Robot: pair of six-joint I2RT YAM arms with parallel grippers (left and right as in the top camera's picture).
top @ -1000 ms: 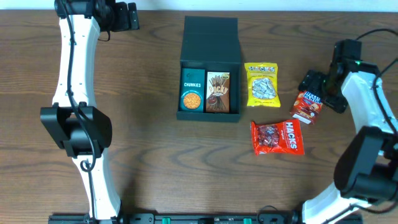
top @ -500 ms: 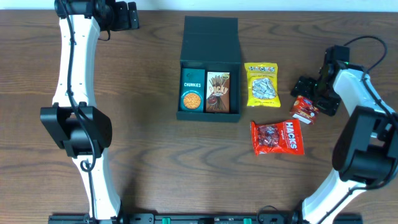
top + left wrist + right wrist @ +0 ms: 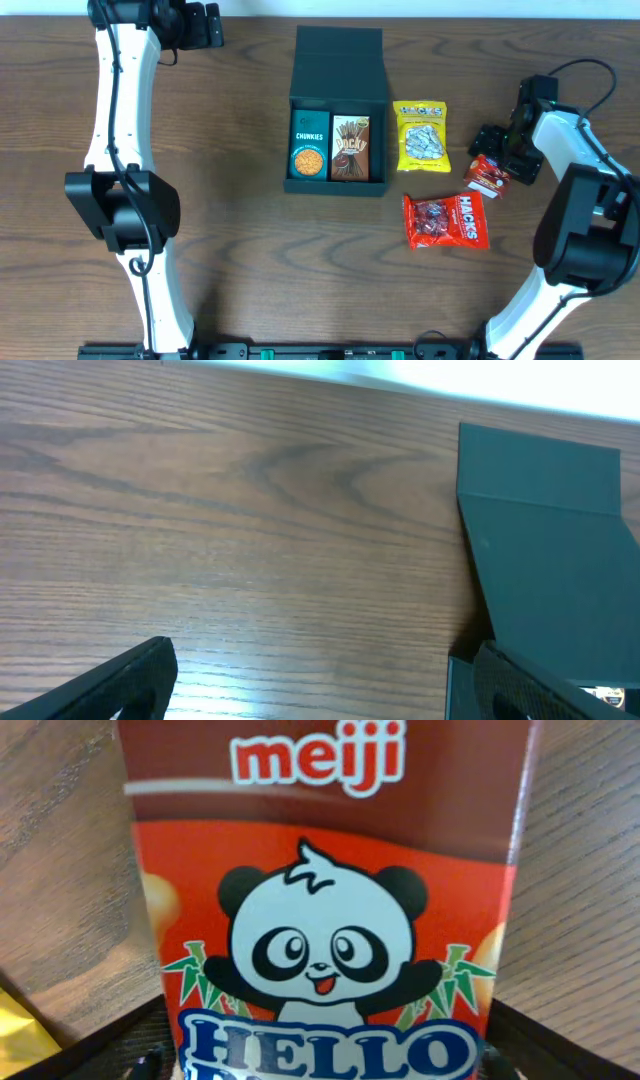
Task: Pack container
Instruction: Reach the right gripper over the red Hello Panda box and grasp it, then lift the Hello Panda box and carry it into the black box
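Right claw (image 3: pixel 503 152) has dropped over the red panda snack box (image 3: pixel 330 920), straddling it, so a pick-up looks imminent; clenched or not, I cannot tell. Left claw (image 3: pixel 330 685) hangs released near the container (image 3: pixel 338 187), lid (image 3: pixel 340 52) open, on the counter (image 3: pixel 250 260).

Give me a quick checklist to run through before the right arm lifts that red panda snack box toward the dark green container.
1. Red Hello Panda snack box sits between the fingers of the right hand: ok.
2. Firm grip on it: cannot tell; contact is not visible.
3. Dark teal rectangular container has its lid open: ok.
4. Room inside: cannot tell; the teal Chunkies cookie box and brown Pocky box cover the floor.
5. Left hand open and away from the container: ok.
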